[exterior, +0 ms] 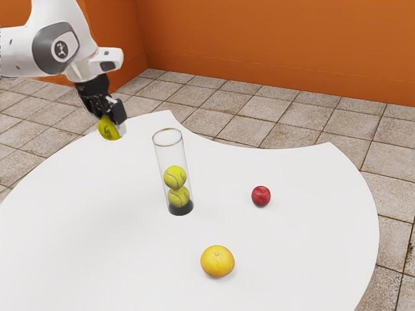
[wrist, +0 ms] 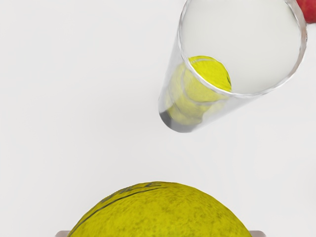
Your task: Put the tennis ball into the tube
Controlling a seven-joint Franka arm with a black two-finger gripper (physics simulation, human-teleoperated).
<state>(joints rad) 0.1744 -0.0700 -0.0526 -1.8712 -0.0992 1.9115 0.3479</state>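
I had my pincer clamped on a tennis ball, and from the wrist view I made out a bit of a finger on each side of it, at its widest showing part. I held the ball up in the air, outside the tube and apart from it, on the exterior view's left of its open mouth. My white arm came in from the exterior view's upper left, with the pincer pointing down.

The tube was clear and stood upright on the white table, its round rim facing up. Two other tennis balls sat inside, a lower ball just above the dark base and an upper ball resting on it. Above them the tube had free room up to the rim. Looking down from my wrist, I saw into the mouth at a slant, past the rim to the top of the upper ball.

A red apple lay on the table, toward the exterior view's right of the tube and apart from it. An orange lay nearer the exterior camera than both. Beyond the table were floor tiles and an orange-brown wall.
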